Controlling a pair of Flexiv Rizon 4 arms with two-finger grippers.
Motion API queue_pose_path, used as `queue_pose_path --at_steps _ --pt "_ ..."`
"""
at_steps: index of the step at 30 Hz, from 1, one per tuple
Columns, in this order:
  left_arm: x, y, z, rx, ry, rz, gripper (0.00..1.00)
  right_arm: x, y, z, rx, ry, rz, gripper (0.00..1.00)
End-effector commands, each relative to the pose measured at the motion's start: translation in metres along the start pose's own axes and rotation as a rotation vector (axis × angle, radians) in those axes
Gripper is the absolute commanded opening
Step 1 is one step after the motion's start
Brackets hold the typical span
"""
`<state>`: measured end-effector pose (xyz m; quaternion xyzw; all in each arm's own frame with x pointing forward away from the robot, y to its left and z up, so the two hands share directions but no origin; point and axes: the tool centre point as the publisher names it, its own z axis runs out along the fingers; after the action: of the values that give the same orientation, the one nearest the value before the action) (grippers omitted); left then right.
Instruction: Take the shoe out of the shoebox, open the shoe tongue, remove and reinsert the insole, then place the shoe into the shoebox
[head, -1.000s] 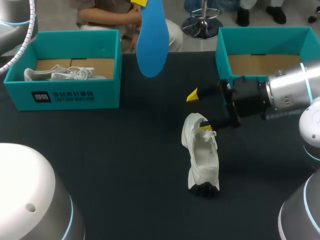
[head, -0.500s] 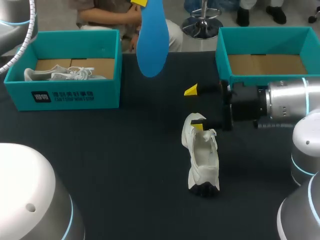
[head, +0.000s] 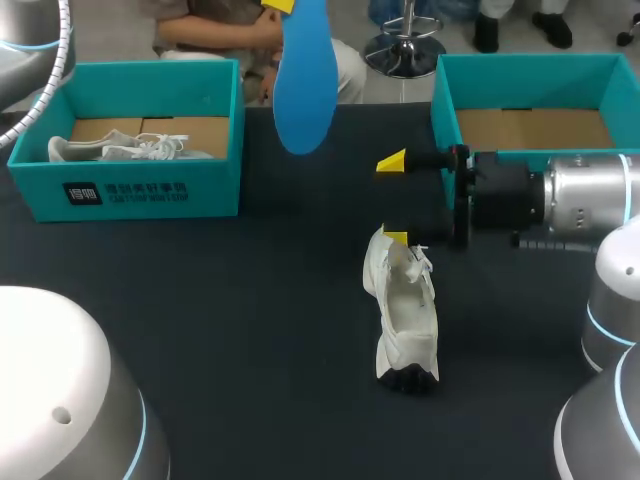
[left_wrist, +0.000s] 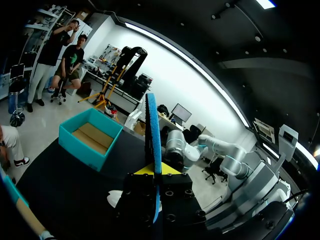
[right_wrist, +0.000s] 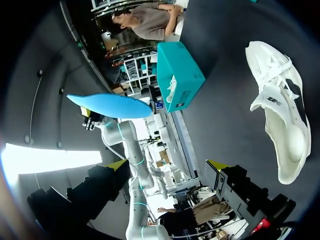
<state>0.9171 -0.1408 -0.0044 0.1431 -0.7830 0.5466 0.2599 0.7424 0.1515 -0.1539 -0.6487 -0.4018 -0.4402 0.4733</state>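
A white shoe (head: 405, 315) lies on the dark table with its opening upward; in the right wrist view the shoe (right_wrist: 280, 115) is ahead of and off to one side of the fingers. My right gripper (head: 394, 200) stands open just beyond the shoe's far end, one yellow tip close above that end; its tips also frame the right wrist view (right_wrist: 167, 165). High over the table's far edge hangs the blue insole (head: 303, 80), with my left gripper (head: 283, 6) shut on its upper end. In the left wrist view the insole (left_wrist: 152, 130) stands edge-on between the fingers (left_wrist: 154, 172).
An empty teal shoebox (head: 445, 110) stands at the back right, right behind my right gripper. A second teal shoebox (head: 130, 185) at the back left holds another white shoe (head: 120, 150). Bare table lies between the boxes and in front of the shoe.
My right gripper has swung level and risen a little; its lower tip has come off the inside of the shoe. The insole and left gripper have not moved.
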Motion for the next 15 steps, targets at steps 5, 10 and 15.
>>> queue_pose_path --at_steps 5,10,15 --pt "-0.0006 0.0 -0.0003 -0.002 0.001 0.0 0.0 0.0214 -0.0019 -0.0034 -0.005 -0.017 -0.013 1.0" --pt "-0.0006 0.0 -0.0003 -0.002 0.001 0.0 0.0 0.02 -0.0013 -0.0044 -0.003 -0.015 -0.002 1.0" --pt "-0.0006 0.0 -0.0003 -0.002 0.001 0.0 0.0 0.0197 -0.0022 -0.0054 -0.047 -0.051 -0.034 1.0"
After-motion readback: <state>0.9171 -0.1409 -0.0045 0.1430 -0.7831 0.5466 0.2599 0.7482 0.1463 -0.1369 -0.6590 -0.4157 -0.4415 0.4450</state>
